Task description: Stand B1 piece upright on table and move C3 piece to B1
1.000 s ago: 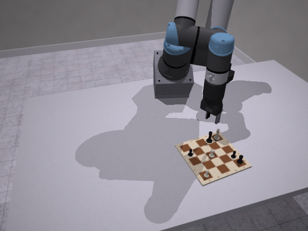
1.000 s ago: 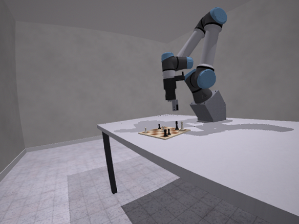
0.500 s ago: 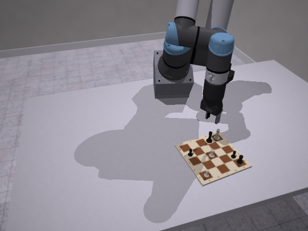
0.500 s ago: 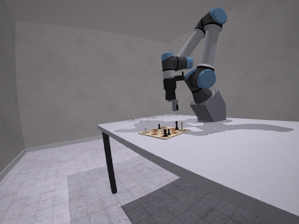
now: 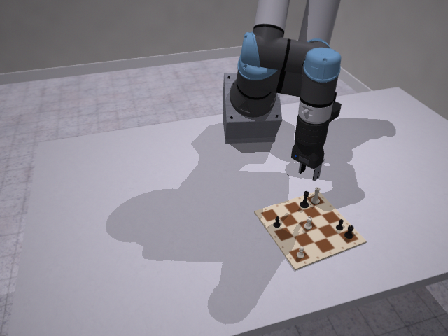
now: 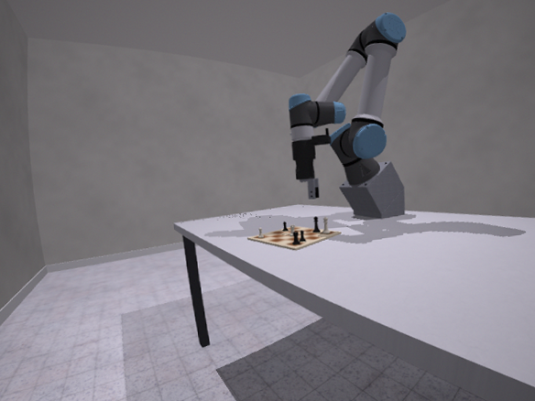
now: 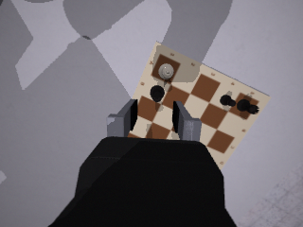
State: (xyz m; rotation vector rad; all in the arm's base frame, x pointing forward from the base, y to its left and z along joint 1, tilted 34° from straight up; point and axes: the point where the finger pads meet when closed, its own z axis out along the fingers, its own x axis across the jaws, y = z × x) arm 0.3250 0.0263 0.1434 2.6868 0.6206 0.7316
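Observation:
A small chessboard (image 5: 310,229) lies on the white table, near its right front. A tall black piece (image 5: 304,199) stands upright on the far edge row, next to a tall white piece (image 5: 316,195) on the far corner square. A white piece (image 5: 308,222) stands upright on the centre square. The edge labels are too small to read. My gripper (image 5: 308,172) hangs open and empty, well above the board's far edge. In the wrist view the fingers sit just short of the black piece (image 7: 157,92), with the white corner piece (image 7: 166,71) beyond it.
A black pawn (image 5: 276,221) stands near the left edge. A black pawn (image 5: 339,225) and a larger black piece (image 5: 349,232) stand at the right corner. A white pawn (image 5: 300,253) stands at the near corner. The arm's grey base (image 5: 251,119) is behind the board.

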